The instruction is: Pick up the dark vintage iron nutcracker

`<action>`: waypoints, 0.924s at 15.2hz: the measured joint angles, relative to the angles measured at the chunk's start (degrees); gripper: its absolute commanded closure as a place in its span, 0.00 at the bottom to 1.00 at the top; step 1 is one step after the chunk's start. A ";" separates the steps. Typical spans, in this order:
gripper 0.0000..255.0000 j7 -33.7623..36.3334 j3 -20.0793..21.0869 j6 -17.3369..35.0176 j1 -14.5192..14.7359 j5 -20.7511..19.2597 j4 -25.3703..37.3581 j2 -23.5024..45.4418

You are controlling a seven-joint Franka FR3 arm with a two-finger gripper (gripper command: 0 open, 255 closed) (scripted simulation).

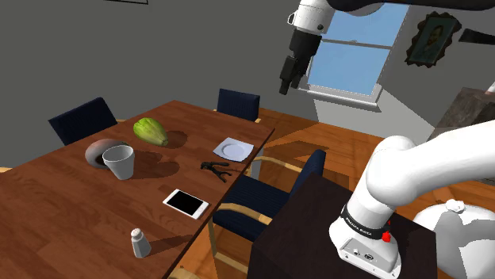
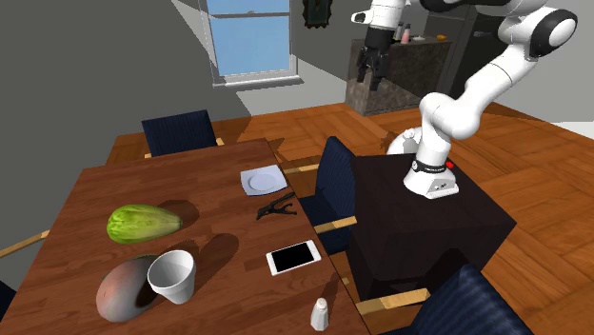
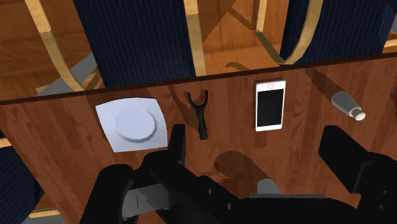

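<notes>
Shoulder view: wooden surface [image 1: 63,198], window [image 1: 349,47], framed picture [image 1: 432,40] | wrist view: gripper [image 3: 254,137] wide, high over nutcracker [image 3: 200,114] beside plate [image 3: 132,124]

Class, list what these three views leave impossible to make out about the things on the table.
- Nutcracker: too small in the shoulder view to show its hinge.
- Mango: the cup stands in front of it in the shoulder view, hiding part of its side.
- Table: the gripper covers the stretch beneath it in the wrist view.
</notes>
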 measured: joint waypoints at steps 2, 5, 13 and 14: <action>0.00 -0.06 0.02 0.74 0.01 0.01 -0.10 0.87; 0.00 -0.51 -0.07 4.09 0.02 -0.01 -0.11 5.48; 0.00 -0.77 0.64 14.96 0.44 0.41 1.39 21.60; 0.00 -1.20 0.42 15.98 0.32 0.34 1.85 23.61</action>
